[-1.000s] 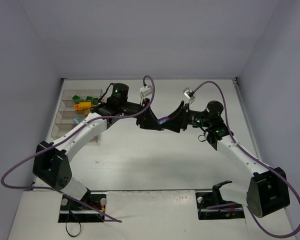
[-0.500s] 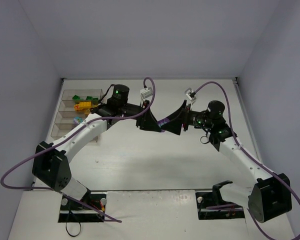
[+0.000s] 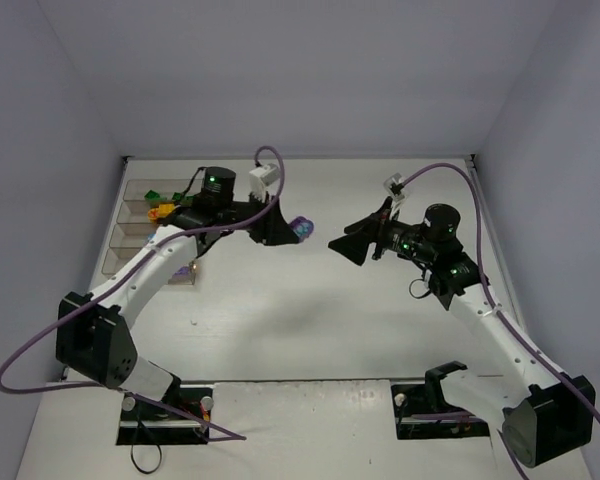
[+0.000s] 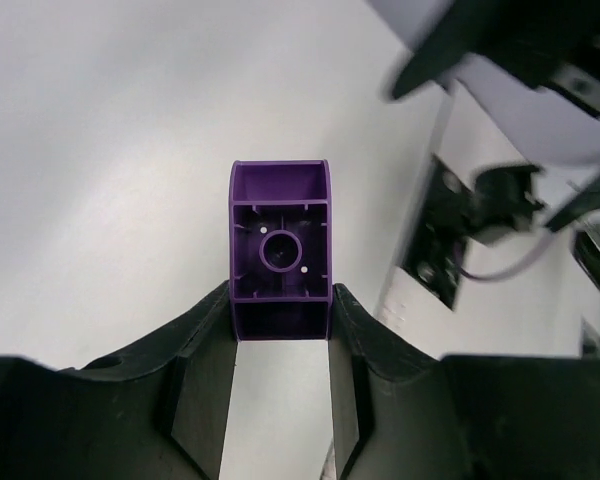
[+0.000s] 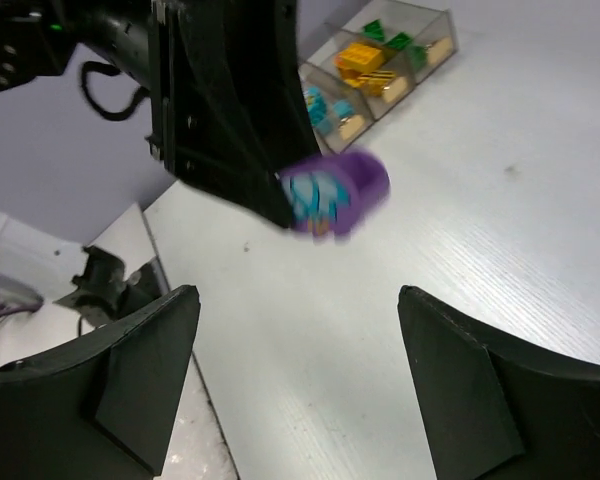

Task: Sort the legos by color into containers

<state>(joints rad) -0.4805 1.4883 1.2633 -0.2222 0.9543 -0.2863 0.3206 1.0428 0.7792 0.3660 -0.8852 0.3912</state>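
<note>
While the left end effector [image 4: 280, 305] is pinching a purple brick [image 4: 280, 240] between its narrow-set black fingers [image 4: 195, 375], the brick is hanging above the bench [image 3: 310, 320] just left of the middle of the overhead frame. Its hollow underside is facing the wrist camera, and the fingers are pressing on its two sides near the lower end. The right end effector [image 3: 342, 250] is standing wide and gripping nothing. It is pointing at the brick from the right, with a clear gap between them. From its own camera the brick is showing blurred, midway between the two spread fingers [image 5: 140, 370].

At the upper left of the overhead frame the clear box [image 3: 130, 215] of compartments is lying along the bench's left edge. Green bricks [image 3: 152, 195] are showing at its far end, yellow and orange bricks [image 3: 163, 211] just nearer, and teal bricks [image 5: 320, 105] in a compartment nearer again. The left arm [image 3: 150, 268] is stretching across the box's right side and covering part of the nearer compartments. A small purple piece [image 3: 185, 270] is peeking out just beside that arm at the closest compartment; whether it is lying inside I cannot tell. Purple cables [image 3: 435, 168] are looping above both wrists.
</note>
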